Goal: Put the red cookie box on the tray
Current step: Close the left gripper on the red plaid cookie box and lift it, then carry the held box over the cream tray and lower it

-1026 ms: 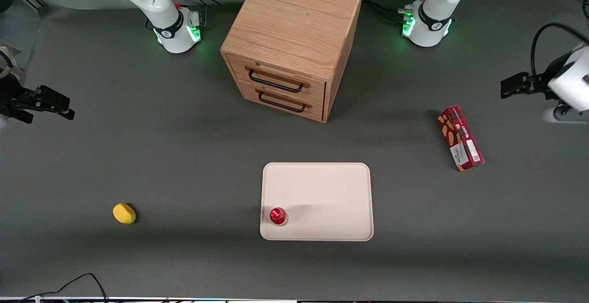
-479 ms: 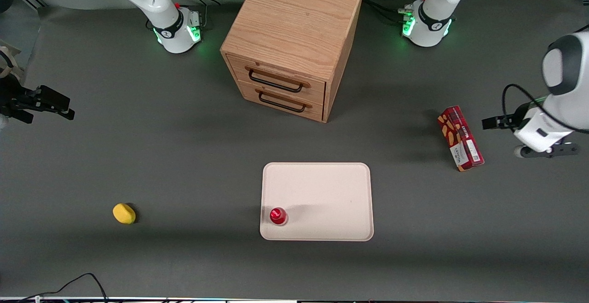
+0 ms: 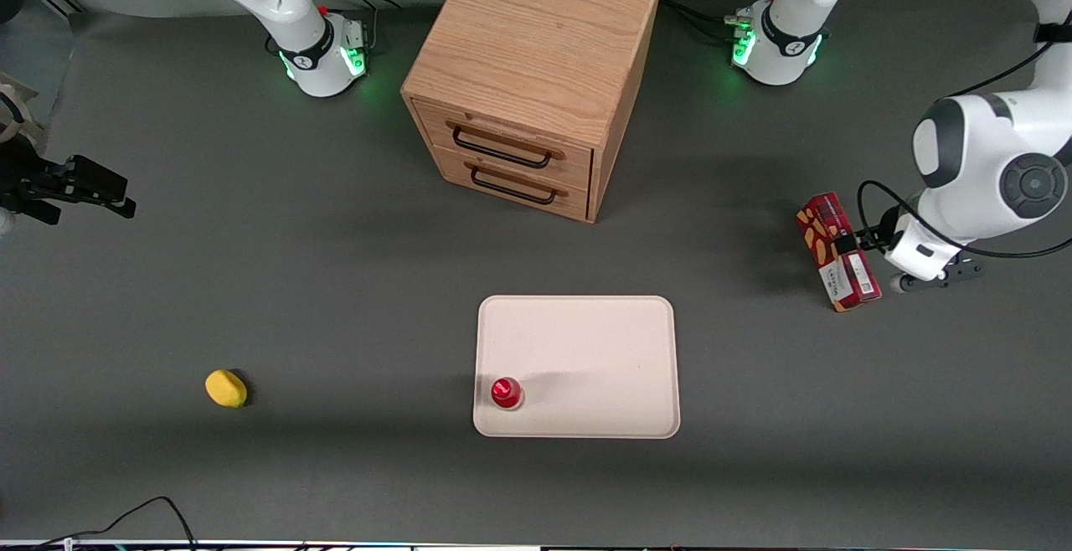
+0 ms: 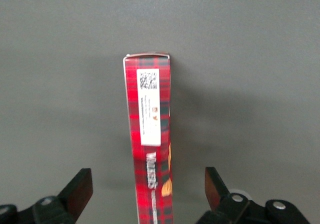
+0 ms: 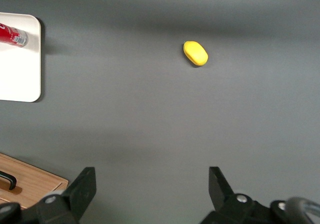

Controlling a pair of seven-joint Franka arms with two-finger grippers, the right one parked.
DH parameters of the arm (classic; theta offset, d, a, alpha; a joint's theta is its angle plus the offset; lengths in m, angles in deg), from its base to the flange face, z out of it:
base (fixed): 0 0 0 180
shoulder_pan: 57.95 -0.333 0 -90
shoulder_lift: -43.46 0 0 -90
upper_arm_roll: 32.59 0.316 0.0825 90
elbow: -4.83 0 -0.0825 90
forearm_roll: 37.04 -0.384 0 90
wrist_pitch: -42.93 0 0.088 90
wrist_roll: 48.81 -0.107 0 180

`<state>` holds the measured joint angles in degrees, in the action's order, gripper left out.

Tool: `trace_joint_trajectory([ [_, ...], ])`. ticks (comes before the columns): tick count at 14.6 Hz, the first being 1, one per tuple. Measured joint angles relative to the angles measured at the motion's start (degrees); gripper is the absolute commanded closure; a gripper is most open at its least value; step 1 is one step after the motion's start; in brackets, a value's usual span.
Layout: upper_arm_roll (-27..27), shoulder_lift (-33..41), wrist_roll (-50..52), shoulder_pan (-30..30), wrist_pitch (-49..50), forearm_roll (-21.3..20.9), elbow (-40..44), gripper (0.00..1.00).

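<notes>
Tool (image 4: 147,186) spread astride red cookie box (image 3: 837,251) — red-capped bottle (image 3: 506,393) on tray (image 3: 586,350).

Red cookie box (image 4: 149,144) cut by the frame edge between the spread pincer (image 4: 149,191) fingers.

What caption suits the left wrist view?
Open end effector straddles the red cookie box lying on the gray table.

The red cookie box (image 4: 149,149) looks like glossy printed cardboard with a tartan pattern. Gripper (image 4: 148,194) over it has matt black plastic fingers (image 4: 80,188), spread wide. Tray (image 3: 586,342) is smooth cream plastic, table (image 3: 335,283) matt grey, cabinet (image 3: 536,57) grainy oak-like wood.
</notes>
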<state>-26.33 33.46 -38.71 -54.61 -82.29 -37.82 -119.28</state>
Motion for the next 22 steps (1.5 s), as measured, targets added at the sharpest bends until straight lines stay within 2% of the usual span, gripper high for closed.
trace_joint_trajectory([
  [4, -0.01, -2.49, 0.15, 0.00, -9.91, 0.14, -5.07, 0.00],
  [5, -0.02, -3.13, 0.15, 0.00, -11.86, 0.14, -6.27, 0.04],
  [6, -0.02, -3.76, 0.15, 0.00, -13.19, 0.14, -6.97, 0.15],
  [7, -0.02, -4.32, 0.15, 0.00, -14.10, 0.14, -7.30, 0.31],
  [9, -0.10, -4.87, 0.15, 0.00, -14.88, 0.14, -7.37, 0.74],
  [10, -0.15, -4.98, 0.14, 0.00, -14.95, 0.14, -7.37, 0.92],
  [11, -0.20, -5.01, 0.14, 0.00, -14.95, 0.14, -7.37, 1.00],
  [15, -0.31, -4.79, -0.26, 0.02, -14.63, 0.14, -7.26, 1.00],
  [17, -0.46, -3.46, -0.34, 0.15, -11.43, 0.14, -6.93, 1.00],
  [19, -0.63, 0.20, -0.34, 0.93, -4.48, 0.14, -5.60, 1.00],
  [22, -0.95, 8.67, -0.34, 2.39, 13.34, 0.14, 0.76, 1.00],
])
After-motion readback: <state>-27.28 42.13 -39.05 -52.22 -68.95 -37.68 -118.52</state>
